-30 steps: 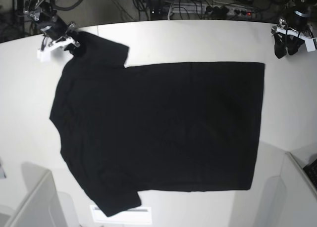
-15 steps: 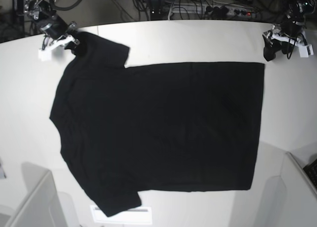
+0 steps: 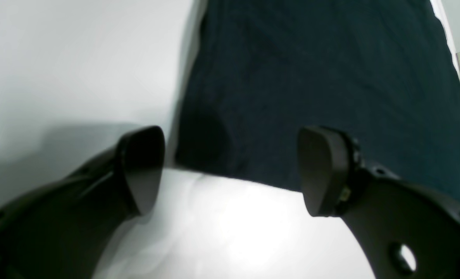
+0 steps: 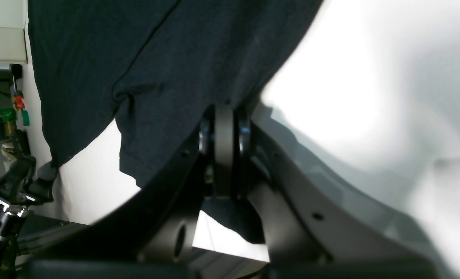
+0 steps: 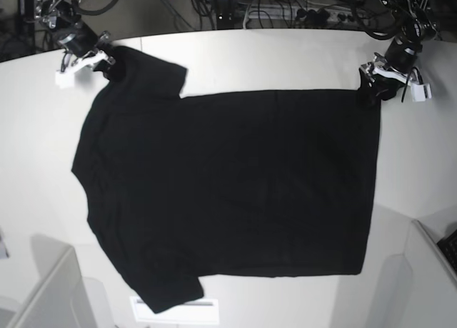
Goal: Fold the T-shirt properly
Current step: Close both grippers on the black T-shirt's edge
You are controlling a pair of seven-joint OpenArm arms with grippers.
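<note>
The T-shirt [image 5: 228, 185] lies flat on the worktop [image 5: 285, 56]. Left gripper [image 3: 230, 170] spread at its far right corner; right gripper [image 4: 224, 116] pinches the far left sleeve.

Plain black T-shirt [image 5: 228, 178] on a white table [image 5: 285, 56].

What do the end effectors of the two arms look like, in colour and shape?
Both are dark, almost black. The left end effector has two broad fingers with smooth, rounded pads and holes through the finger bodies. The right end effector has the same dark fingers with small holes. In the base view, each wrist carries a white block, and black cables run behind the left arm.
</note>
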